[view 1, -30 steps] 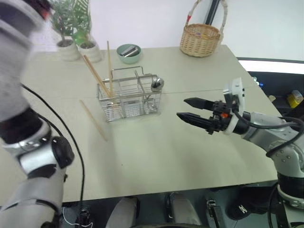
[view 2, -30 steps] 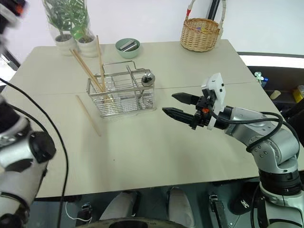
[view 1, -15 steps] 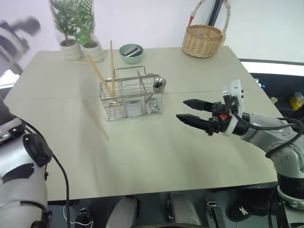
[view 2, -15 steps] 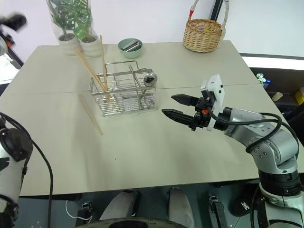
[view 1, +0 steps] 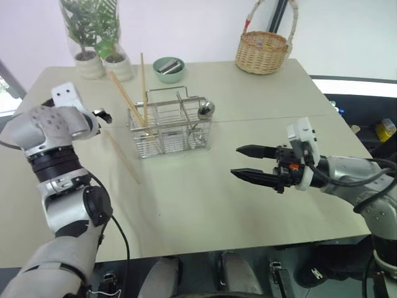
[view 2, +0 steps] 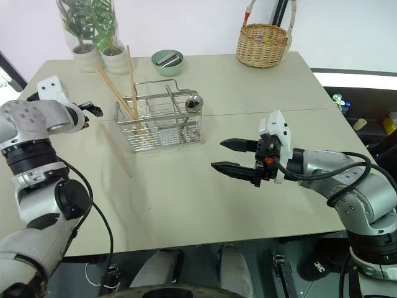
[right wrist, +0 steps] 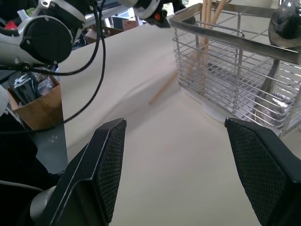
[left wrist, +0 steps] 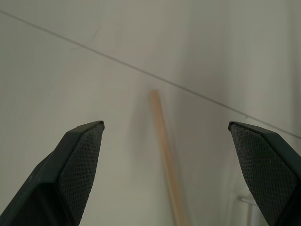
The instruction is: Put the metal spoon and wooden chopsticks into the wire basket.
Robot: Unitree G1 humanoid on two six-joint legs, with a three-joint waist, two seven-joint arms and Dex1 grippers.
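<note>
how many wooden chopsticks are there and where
4: three light-brown wooden chopsticks stand leaning in the silver wire basket's left compartment; one lies flat on the table to the basket's left. None appear hidden.

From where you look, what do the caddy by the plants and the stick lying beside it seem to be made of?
The wire basket looks like metal: thin silvery rods with a bright shine. The chopstick on the table looks like wood: pale brown, matte and without gloss.

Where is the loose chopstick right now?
In the left eye view, one wooden chopstick lies flat on the table, left of the wire basket.
</note>
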